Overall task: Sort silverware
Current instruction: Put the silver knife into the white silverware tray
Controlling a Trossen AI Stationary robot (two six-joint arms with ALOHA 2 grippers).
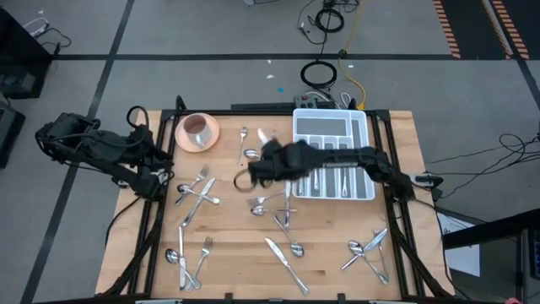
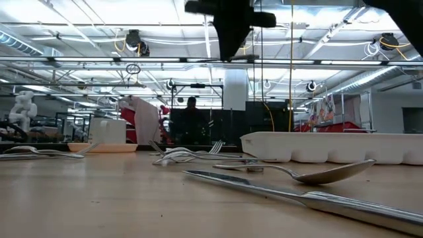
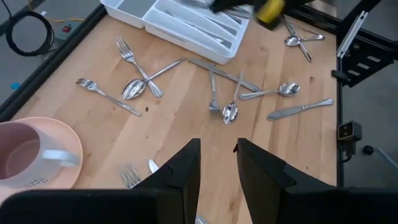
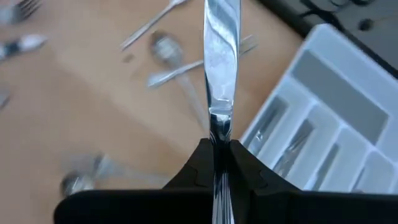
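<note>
Presently my right jaws (image 4: pixel 219 148) are clamped shut on a slender shiny knife (image 4: pixel 221 56), held above the worktop (image 1: pixel 236 253) beside the white tray (image 1: pixel 364 127); left jaws (image 3: pixel 217 163) part-open, empty

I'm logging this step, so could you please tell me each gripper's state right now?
Left gripper: open, empty, waiting at the table's left edge.
Right gripper: shut on a knife, beside the white tray.

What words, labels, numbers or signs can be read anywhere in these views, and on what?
None can be read.
Carts and equipment at the far side of the room in the low view: too small and blurred to read.
The white tray, the pink bowl, the cutlery, including the knife held in the right pincer, and the wooden table show no visible markings.
</note>
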